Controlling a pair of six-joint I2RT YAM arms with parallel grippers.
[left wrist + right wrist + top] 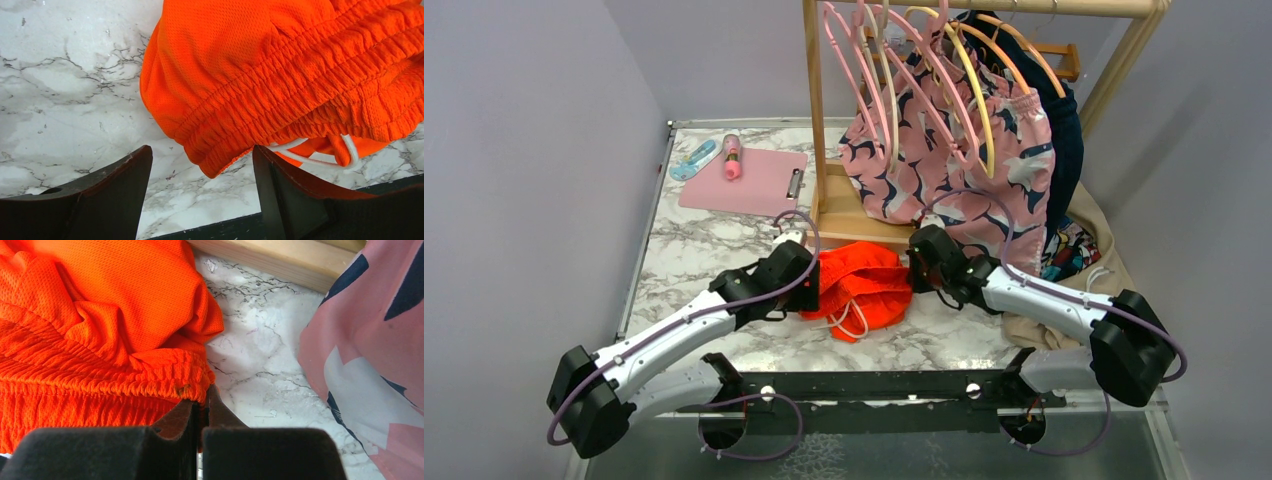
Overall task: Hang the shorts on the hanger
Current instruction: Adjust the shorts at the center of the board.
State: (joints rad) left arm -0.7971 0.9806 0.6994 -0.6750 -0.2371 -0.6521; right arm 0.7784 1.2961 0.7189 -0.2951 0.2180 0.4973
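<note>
Items I see from the console, largest first:

1. Marble table (714, 250), filling the middle of the top view.
2. Wooden rack (815, 120), upper centre, standing on the table.
3. Pink shark-print shorts (944, 170), hanging from the rack, right of centre.
4. The shorts (864, 280), bright orange, lying crumpled on the marble at frame centre between my two arms, just below the rack's base.
5. Left gripper (201, 152): jaws spread wide, one on each side of the waistband's corner.
6. Right gripper (201, 400): jaws pressed nearly together, pinching the waistband hem at their tips.
7. The hanger (984, 120), pale yellow, on the rail, upper centre, among pink ones.
8. Pink clipboard (744, 180), upper left.
</note>
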